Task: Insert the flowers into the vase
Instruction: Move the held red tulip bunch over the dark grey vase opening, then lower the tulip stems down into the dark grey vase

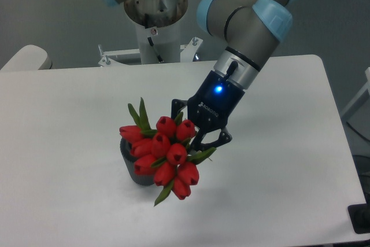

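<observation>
The flowers (165, 154), a tight bunch of red tulip buds with green leaves, are held by my gripper above the vase and lean toward the front right. The vase (128, 163) is small and dark grey; only its left side shows behind the buds, and its mouth is hidden. My gripper (193, 134) is close behind and to the right of the bunch, angled down to the left. Its fingers are closed on the bunch. The fingertips are partly hidden by the buds, and the stems are held between them.
The white table (277, 160) reaches to its right edge and front edge. The arm's base (155, 27) stands at the back middle. A pale rounded object (26, 59) sits at the far left edge.
</observation>
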{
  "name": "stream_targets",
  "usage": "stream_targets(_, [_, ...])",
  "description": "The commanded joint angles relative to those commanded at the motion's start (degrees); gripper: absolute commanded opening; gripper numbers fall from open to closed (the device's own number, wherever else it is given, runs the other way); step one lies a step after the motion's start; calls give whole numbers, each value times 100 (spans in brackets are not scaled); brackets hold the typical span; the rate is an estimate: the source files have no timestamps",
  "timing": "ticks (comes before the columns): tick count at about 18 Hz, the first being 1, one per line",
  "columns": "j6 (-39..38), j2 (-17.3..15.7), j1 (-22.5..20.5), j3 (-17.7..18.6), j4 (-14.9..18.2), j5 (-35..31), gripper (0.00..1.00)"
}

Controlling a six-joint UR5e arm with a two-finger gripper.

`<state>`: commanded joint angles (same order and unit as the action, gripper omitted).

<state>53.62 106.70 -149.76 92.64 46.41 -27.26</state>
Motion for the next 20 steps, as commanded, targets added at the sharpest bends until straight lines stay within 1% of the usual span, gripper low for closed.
stream_targets(2, [-87, -61, 26, 44, 9, 168, 26])
stream_targets(4, [-455, -280, 17, 35, 9, 247, 26])
stream_targets(5, [-544, -290, 17, 35, 0, 352, 26])
stream_targets(7, [-580, -412, 17, 114, 9, 589, 26])
stream_targets(9, [-572, -544, 52, 246, 0, 634, 26])
stream_targets(12, [-598, -685, 88, 281, 0, 652, 26])
stream_targets(15, [-581, -756, 175, 342, 0, 643, 26])
stream_targets(20, [-475, -756, 369, 439, -26, 634, 26])
